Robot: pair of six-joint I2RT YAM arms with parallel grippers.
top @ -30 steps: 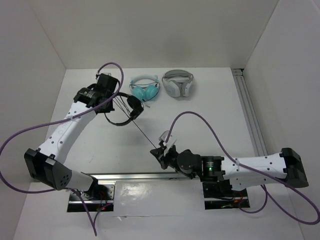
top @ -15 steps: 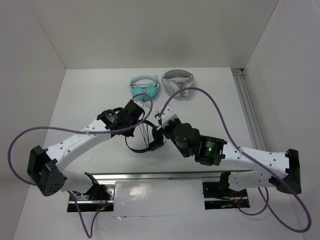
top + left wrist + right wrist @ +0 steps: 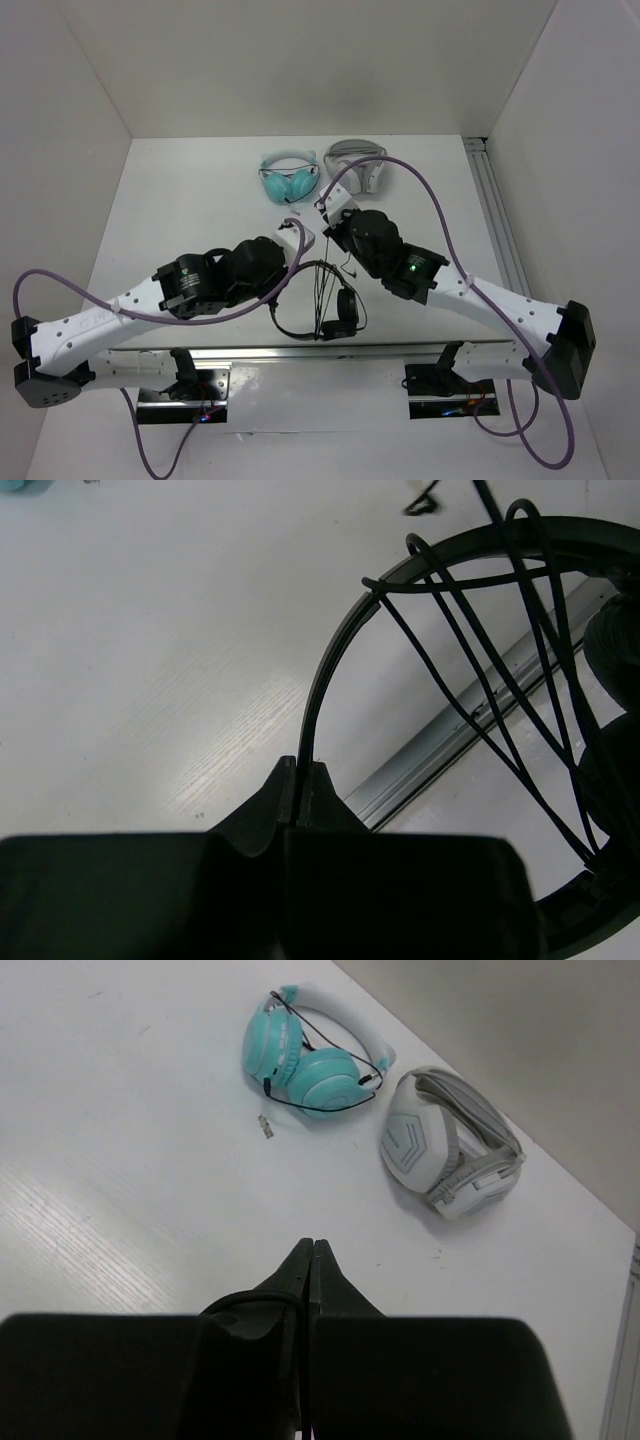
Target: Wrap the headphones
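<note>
The black headphones point(image 3: 345, 303) hang near the front rail, their thin headband point(image 3: 330, 670) arching up and right in the left wrist view. My left gripper point(image 3: 290, 272) is shut on the headband point(image 3: 301, 772). Several strands of the thin black cable point(image 3: 480, 680) cross the headband loop. My right gripper point(image 3: 330, 232) is just beyond the headphones, pointing at the far side. It is shut point(image 3: 311, 1248), with a loop of cable point(image 3: 240, 1305) pinched between its fingers.
Teal headphones point(image 3: 290, 180) and white-grey headphones point(image 3: 355, 165) lie at the back of the table; both show ahead in the right wrist view point(image 3: 310, 1065) point(image 3: 445, 1145). A small plug point(image 3: 265, 1125) lies by the teal pair. A metal rail point(image 3: 300, 352) runs along the near edge.
My left arm has swung toward the near rail, carrying the headphones down and right. My right gripper has moved away from me to behind them, drawing cable across the headband.
</note>
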